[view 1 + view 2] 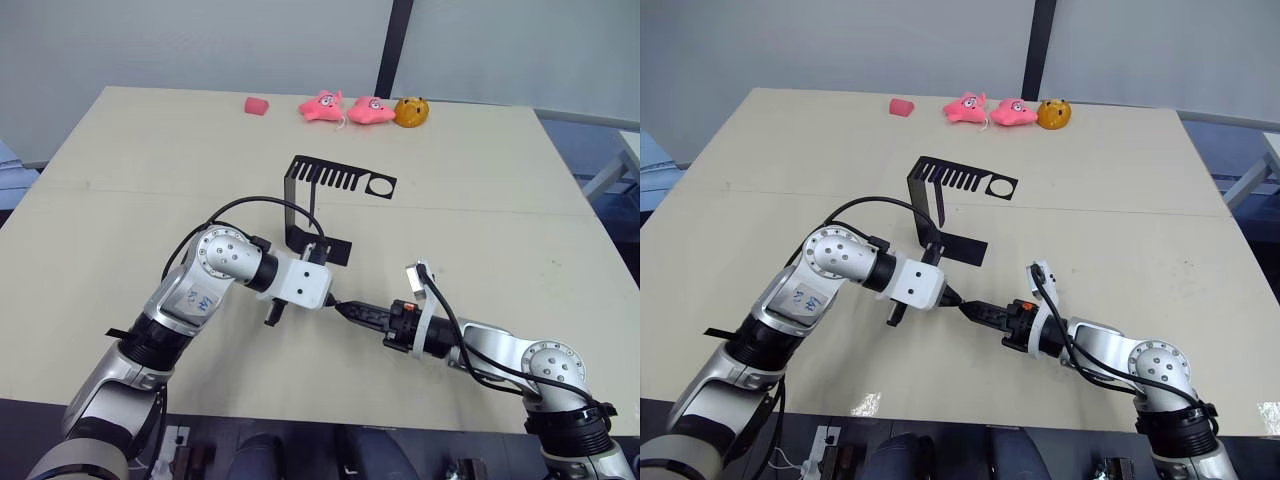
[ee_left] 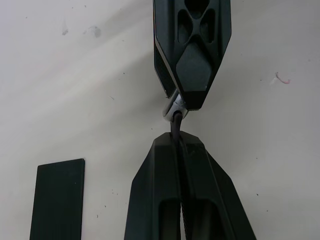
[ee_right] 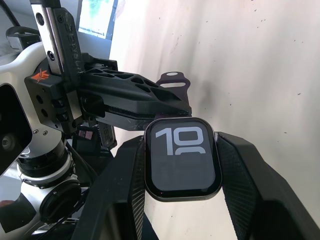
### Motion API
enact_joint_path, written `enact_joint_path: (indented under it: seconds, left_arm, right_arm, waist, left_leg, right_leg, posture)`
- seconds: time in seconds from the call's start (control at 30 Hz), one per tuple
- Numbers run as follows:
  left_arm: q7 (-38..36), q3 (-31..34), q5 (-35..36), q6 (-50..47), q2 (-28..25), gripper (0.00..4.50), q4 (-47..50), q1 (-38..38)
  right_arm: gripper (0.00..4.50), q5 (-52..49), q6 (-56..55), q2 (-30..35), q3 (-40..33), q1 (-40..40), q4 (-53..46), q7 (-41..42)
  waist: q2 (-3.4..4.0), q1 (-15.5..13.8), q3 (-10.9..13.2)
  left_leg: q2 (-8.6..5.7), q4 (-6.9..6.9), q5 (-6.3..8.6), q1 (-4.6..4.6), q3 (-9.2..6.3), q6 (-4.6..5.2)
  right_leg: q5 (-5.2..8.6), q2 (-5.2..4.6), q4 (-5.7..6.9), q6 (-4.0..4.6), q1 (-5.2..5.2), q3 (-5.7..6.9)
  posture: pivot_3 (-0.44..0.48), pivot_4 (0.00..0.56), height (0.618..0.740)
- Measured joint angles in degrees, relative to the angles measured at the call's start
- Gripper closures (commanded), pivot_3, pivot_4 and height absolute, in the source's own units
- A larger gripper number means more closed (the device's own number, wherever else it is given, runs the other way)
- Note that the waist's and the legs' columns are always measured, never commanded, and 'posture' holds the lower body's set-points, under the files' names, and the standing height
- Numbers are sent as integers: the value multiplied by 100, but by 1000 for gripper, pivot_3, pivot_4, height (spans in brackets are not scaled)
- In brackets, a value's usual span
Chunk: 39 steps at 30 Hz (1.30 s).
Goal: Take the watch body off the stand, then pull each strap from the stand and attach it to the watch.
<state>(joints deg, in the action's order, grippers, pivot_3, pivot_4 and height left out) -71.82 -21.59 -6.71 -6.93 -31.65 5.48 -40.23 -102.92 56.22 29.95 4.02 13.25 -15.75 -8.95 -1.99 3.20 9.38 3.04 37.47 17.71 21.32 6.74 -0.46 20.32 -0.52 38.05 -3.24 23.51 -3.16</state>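
The black stand (image 1: pixel 305 195) is upright mid-table, its comb-slotted top plate (image 1: pixel 345 182) pointing right. In front of it my two grippers meet tip to tip. My right gripper (image 1: pixel 347 311) is shut on the watch body (image 3: pixel 182 157), whose black screen with white digits faces the right wrist camera between the fingers (image 3: pixel 239 170). My left gripper (image 1: pixel 331 300) is shut on a dark strap (image 2: pixel 176 125), seen edge-on with its end against the watch body's grey rim (image 2: pixel 174 106). The strap's loose tail (image 3: pixel 174 81) pokes out behind the left fingers (image 3: pixel 131 97).
Two pink soft toys (image 1: pixel 322 105) (image 1: pixel 370 109), an orange one (image 1: pixel 411 111) and a small red piece (image 1: pixel 257 105) lie along the table's far edge. The stand's flat foot (image 2: pixel 57 200) lies close beside my left gripper. Bare tabletop (image 1: pixel 500 220) spreads right of the stand.
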Motion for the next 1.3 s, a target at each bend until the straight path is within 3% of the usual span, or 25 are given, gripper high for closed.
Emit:
enact_joint_path:
  seconds: [0.6, 0.7, 0.83, 0.93, 1.0, 1.1, 1.2, 1.3]
  left_arm:
    - [49, -86, -38, 72, 38, 4500, -125, 0]
    - [62, -86, -10, 21, 98, 3619, -127, 3]
    - [90, 23, 137, -111, 87, 1635, -105, 50]
    - [-219, 163, 532, -155, -402, 132, 134, 82]
    - [-501, 425, 682, -47, -1025, 0, 56, 204]
    - [-730, 744, 829, 182, -1541, 0, -279, 415]
    - [-855, 1062, 1288, 219, -1578, 0, -514, 646]
    - [-1027, 1458, 2065, 131, -1428, 0, -535, 883]
  right_arm:
    - [2902, 0, 1, 1, 4, -26, 0, 0]
    - [2902, -15, 8, 0, 9, -22, -15, 12]
    - [2902, -53, 98, -13, 58, -45, -95, 52]
    - [2902, -50, 114, 61, 26, -87, -204, 165]
    - [2902, -37, 120, 212, -66, -199, -226, 290]
    - [2902, 78, 125, 347, -204, -306, -262, 515]
    - [2902, 699, 94, 561, -247, -326, -659, 1086]
    - [2902, 2134, -259, 978, -177, -348, -1365, 2089]
  waist:
    - [0, 0, 0]
    - [0, -1, 0]
    - [1, 5, 1]
    - [1, 21, 1]
    - [3, 40, 2]
    - [3, 17, 2]
    - [4, -8, 2]
    - [4, -29, 3]
  left_leg:
    - [0, 0, 0, 0, 0, 0]
    - [0, 0, 0, 0, 0, 0]
    - [0, 1, 0, 0, 0, 0]
    - [3, -3, -1, -2, 0, -2]
    - [4, -6, -1, -5, 0, -3]
    - [3, -3, 0, -3, 0, 0]
    - [2, 1, 4, 5, -3, 6]
    - [2, 11, 8, 15, -10, 14]
  right_leg:
    - [0, 0, 0, 0, 0, 0]
    - [0, 0, 0, 0, 0, 0]
    - [0, 0, 2, 0, 1, 0]
    - [0, 2, 3, 0, 2, 0]
    - [0, 3, 3, 1, 1, 0]
    - [1, -1, -1, 2, 0, 1]
    - [1, -4, -6, 1, 2, 5]
    - [1, -5, -10, 0, 2, 10]
  posture:
    - [0, 150, 740]
    - [0, 150, 740]
    - [0, 150, 740]
    - [0, 150, 740]
    - [0, 150, 740]
    - [0, 150, 740]
    - [0, 150, 740]
    - [0, 150, 740]
